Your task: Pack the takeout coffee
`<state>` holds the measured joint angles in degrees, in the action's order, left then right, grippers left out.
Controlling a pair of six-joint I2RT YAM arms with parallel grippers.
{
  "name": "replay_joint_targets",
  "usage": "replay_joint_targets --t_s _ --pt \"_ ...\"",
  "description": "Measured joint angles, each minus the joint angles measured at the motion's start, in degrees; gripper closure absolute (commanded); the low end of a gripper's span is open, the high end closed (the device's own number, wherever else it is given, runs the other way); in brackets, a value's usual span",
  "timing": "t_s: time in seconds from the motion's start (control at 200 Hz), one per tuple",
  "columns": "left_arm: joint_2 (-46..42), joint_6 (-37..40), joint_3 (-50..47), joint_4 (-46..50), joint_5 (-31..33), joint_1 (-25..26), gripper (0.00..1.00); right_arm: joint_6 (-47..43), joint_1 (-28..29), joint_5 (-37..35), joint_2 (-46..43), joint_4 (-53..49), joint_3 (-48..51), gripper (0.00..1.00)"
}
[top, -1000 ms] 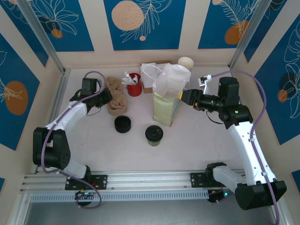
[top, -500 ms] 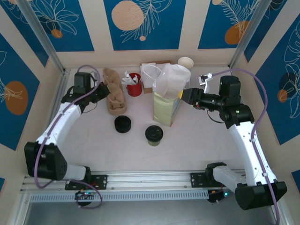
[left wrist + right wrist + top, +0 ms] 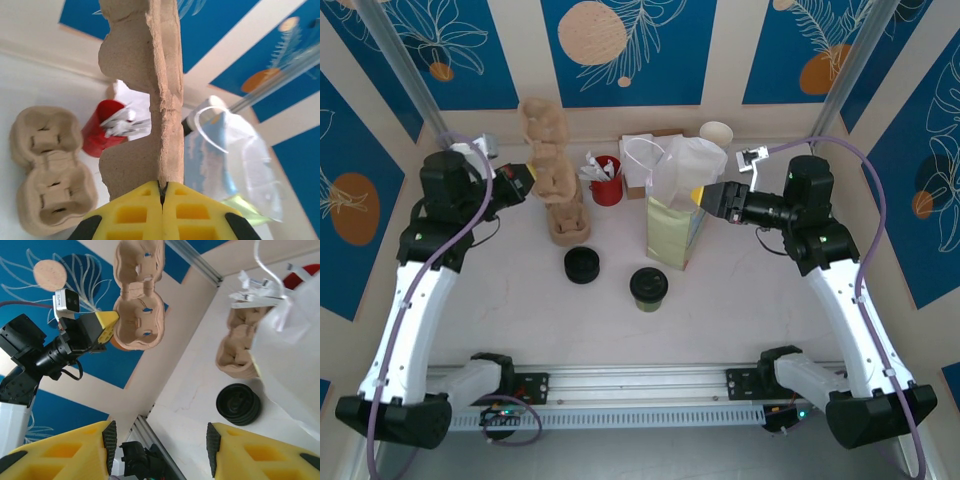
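Note:
The takeout coffee [image 3: 648, 288], a small cup under a round black lid, stands alone on the table in front of the bag. My left gripper [image 3: 528, 178] [image 3: 162, 186] is raised at the back left, shut on the edge of a brown pulp cup carrier [image 3: 545, 145] [image 3: 145, 100] that hangs in the air; the right wrist view has this carrier [image 3: 139, 305] against the wall. My right gripper [image 3: 710, 200] [image 3: 160, 450] hovers beside the bag's top, open, nothing between its fingers.
A yellow-green paper bag [image 3: 672, 238] stands mid-table with a white plastic bag [image 3: 688, 165] [image 3: 235, 160] over it. More carriers lie stacked [image 3: 568, 222] [image 3: 47, 170]. A black lid stack [image 3: 582, 265] [image 3: 238, 404], a red cup [image 3: 606, 182] and cream cups [image 3: 716, 133] are nearby.
My left arm has swung up and back to the left, lifting one carrier off the stack. The right gripper has barely shifted by the bag.

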<state>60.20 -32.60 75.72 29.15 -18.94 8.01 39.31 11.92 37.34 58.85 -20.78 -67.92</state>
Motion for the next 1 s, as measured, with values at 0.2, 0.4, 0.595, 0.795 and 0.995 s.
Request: replay_joint_targets --t_s 0.2,0.4,0.595,0.795,0.995 --pt "-3.5 -1.5 1.1 -3.8 -7.9 0.0 1.00 -0.5 3.2 0.2 0.6 5.0 -1.0 0.47" --pt "-3.9 -5.5 1.2 -9.9 -15.3 0.0 1.00 -1.8 6.2 0.4 2.4 10.4 -1.4 0.47" --pt "-3.9 -10.1 1.2 -16.1 -19.6 0.9 1.00 -4.5 10.1 0.6 3.5 15.3 -1.5 0.47" --pt "-3.9 -12.2 1.2 -21.1 -21.6 4.6 1.00 -6.6 13.2 0.9 6.4 18.3 -4.8 0.46" --pt "-3.5 -12.5 1.2 -24.5 -21.8 8.9 1.00 -7.8 15.6 2.4 9.2 20.0 -8.5 0.41"
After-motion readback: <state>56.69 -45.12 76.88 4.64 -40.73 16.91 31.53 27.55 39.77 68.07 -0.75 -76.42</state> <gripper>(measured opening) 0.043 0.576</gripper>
